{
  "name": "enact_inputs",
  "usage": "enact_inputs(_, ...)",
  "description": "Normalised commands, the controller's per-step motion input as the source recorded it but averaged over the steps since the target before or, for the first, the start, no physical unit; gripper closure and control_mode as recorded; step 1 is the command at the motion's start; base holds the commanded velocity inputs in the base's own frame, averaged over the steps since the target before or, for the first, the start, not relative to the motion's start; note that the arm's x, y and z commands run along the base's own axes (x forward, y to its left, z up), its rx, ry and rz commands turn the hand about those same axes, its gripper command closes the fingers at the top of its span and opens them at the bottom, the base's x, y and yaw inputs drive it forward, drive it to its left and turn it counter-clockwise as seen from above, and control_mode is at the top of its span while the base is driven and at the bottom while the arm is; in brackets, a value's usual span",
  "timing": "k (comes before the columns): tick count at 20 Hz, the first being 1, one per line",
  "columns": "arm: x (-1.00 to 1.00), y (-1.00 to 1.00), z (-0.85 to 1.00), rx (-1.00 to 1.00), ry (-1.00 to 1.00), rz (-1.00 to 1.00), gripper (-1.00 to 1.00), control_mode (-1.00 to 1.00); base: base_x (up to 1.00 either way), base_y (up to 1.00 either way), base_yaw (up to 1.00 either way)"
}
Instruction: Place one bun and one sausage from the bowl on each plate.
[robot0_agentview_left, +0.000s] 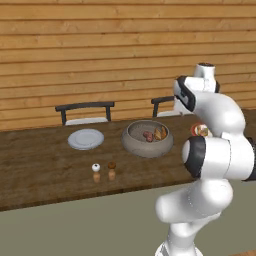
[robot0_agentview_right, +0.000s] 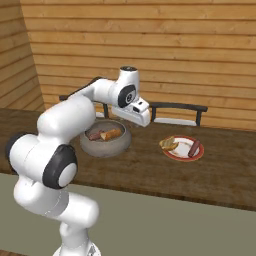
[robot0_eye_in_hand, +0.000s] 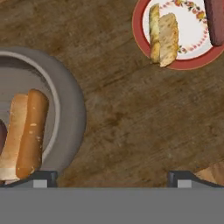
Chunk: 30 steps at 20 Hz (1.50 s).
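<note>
The grey bowl (robot0_agentview_left: 135, 146) (robot0_agentview_right: 105, 149) (robot0_eye_in_hand: 72, 109) stands mid-table and holds a bun (robot0_agentview_left: 160, 133) (robot0_agentview_right: 111, 134) (robot0_eye_in_hand: 26, 133) and a dark sausage (robot0_agentview_left: 148, 135) (robot0_agentview_right: 94, 135). To its right lies the red-rimmed plate (robot0_agentview_right: 180, 158) (robot0_eye_in_hand: 144, 43), carrying a bun (robot0_agentview_right: 169, 144) (robot0_eye_in_hand: 164, 35) and a sausage (robot0_agentview_right: 194, 147) (robot0_eye_in_hand: 214, 22). The pale plate (robot0_agentview_left: 86, 139) lies bare to the left of the bowl. My gripper (robot0_agentview_right: 145, 120) (robot0_eye_in_hand: 113, 179) hovers open and empty over the table, between the bowl's right rim and the red-rimmed plate.
Salt and pepper shakers (robot0_agentview_left: 96, 173) (robot0_agentview_left: 112, 171) stand near the table's front edge, before the bowl. Two chairs (robot0_agentview_left: 85, 112) (robot0_agentview_right: 177, 112) stand behind the table against the wooden wall.
</note>
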Motion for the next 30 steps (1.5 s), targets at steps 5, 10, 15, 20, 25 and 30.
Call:
enact_inputs(5, 0.13, 1.00, 0.00, -0.01, 0.15, 0.00, -1.00, -1.00, 0.00, 0.00, 0.00)
enact_inputs(10, 0.35, 0.94, -0.06, 0.00, 0.21, 0.00, -1.00, -1.00, 0.00, 0.00, 0.00)
enact_inputs(15, 0.54, 0.29, -0.41, 0.00, 0.07, -0.05, -1.00, -1.00, 0.00, 0.00, 0.00)
enact_inputs(20, 0.50, -0.03, -0.53, -0.05, -0.01, -0.09, -1.00, -1.00, 0.00, 0.00, 0.00)
enact_inputs(25, 0.06, -0.37, -0.05, -0.03, 0.00, -0.13, -1.00, -1.00, 0.00, 0.00, 0.00)
enact_inputs(30, -0.14, -0.36, -0.03, 0.00, 0.00, -0.07, -1.00, -1.00, 0.00, 0.00, 0.00)
